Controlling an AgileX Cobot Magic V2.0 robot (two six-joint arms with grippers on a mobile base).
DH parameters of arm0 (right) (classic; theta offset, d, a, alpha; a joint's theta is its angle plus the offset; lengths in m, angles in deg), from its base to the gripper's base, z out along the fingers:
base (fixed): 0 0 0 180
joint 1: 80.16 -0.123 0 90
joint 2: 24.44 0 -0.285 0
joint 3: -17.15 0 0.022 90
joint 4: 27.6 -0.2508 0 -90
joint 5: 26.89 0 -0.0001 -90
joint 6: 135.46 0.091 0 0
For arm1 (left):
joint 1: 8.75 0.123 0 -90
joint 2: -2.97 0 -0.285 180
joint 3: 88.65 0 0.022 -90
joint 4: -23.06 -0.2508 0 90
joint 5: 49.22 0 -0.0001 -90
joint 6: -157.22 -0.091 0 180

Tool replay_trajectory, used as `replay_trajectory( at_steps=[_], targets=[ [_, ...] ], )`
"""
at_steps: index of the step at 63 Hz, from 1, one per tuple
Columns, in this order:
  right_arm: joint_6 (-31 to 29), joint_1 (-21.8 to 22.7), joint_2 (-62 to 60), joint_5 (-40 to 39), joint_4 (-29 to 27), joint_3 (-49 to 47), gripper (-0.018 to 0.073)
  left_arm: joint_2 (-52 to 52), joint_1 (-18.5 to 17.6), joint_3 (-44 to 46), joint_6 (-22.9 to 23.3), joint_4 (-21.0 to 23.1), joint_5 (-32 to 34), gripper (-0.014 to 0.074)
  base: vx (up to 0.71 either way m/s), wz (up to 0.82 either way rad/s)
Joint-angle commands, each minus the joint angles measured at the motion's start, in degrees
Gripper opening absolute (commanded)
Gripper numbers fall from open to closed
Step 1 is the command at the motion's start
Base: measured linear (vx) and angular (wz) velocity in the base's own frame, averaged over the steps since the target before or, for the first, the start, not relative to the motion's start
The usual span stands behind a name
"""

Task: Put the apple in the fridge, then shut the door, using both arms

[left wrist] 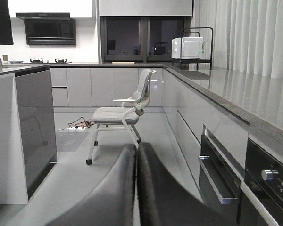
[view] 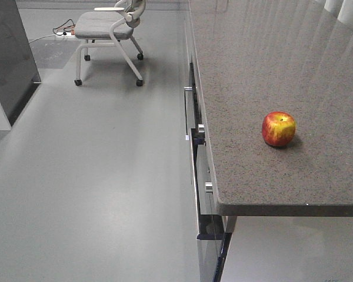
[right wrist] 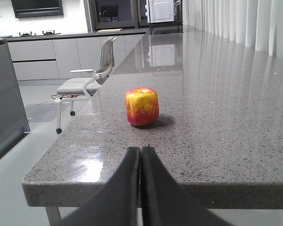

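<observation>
1. The apple (view: 278, 128) sits on the speckled grey counter (view: 265, 53). It is near the counter's end edge, the one closest to the front camera. It is a little way in from the long edge that runs beside the floor.
2. The apple is red with yellow patches. It stands up on its own and nothing touches it.
3. The right gripper (right wrist: 141, 153) has its two black fingers pressed tight together, with nothing between them. It is just off the counter's end edge. The apple is straight ahead of it, well apart.
4. The left gripper (left wrist: 136, 149) is squeezed tight too, and it is empty. It hangs over the grey floor, off the counter's long edge.
5. A grey chair (left wrist: 117, 117) on wheels stands on the floor near that long edge, farther down the room. A white power strip (left wrist: 75, 126) with cables lies on the floor beside it.
6. An oven (left wrist: 226, 183) with a silver handle sits under the counter.
7. A white microwave (left wrist: 187, 47) stands on a black rack at the counter's far end.
</observation>
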Motion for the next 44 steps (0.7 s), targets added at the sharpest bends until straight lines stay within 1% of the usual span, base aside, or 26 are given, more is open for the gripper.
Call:
replay_trajectory(
  at_steps=[1, 34, 44],
  targets=[
    [0.0, 0.1, -0.5, -4.6, 0.1, 0.8, -0.0003, -0.9, 0.1, -1.2, 0.6, 0.4, 3.9, -0.0006, 0.00, 0.00],
    [0.0, 0.1, -0.5, -5.9, -0.1, 0.8, -0.0003, -0.9, 0.1, -1.2, 0.6, 0.4, 3.9, -0.0006, 0.00, 0.00],
    [0.0, 0.1, -0.5, -9.4, -0.2, 0.6, -0.0003, -0.9, 0.1, -1.2, 0.6, 0.4, 3.9, -0.0006, 0.00, 0.00]
  ],
)
